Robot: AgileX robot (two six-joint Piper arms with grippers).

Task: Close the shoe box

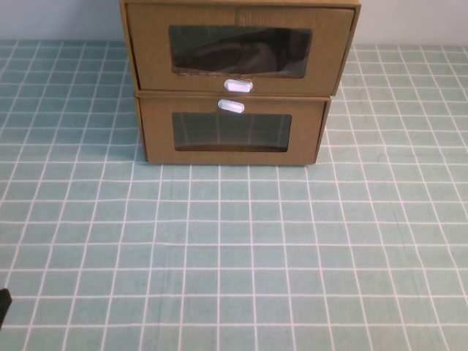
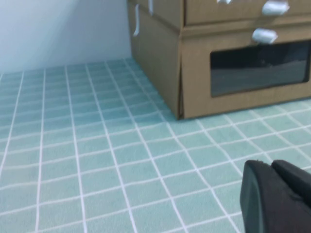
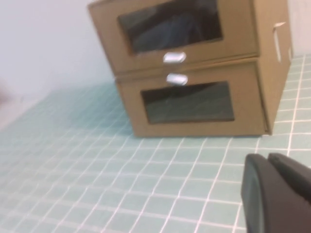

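Observation:
The shoe box [image 1: 238, 47] is the upper of two stacked brown cardboard boxes at the back middle of the table. It has a wrinkled dark window with a white tab [image 1: 238, 85] below it. Its drawer front stands out slightly forward of the box beneath. It also shows in the left wrist view [image 2: 218, 12] and the right wrist view [image 3: 170, 24]. My left gripper [image 2: 269, 165] is shut and empty, low over the table, well short of the boxes to their left. My right gripper [image 3: 266, 158] is shut and empty, well in front of the boxes and out of the high view.
The lower cardboard box [image 1: 230, 131] has a smooth clear window with a white tab [image 1: 231, 106] above it. The green checked cloth [image 1: 234, 248] covers the table. A dark bit of the left arm [image 1: 4, 306] shows at the near left edge. A pale wall stands behind the boxes.

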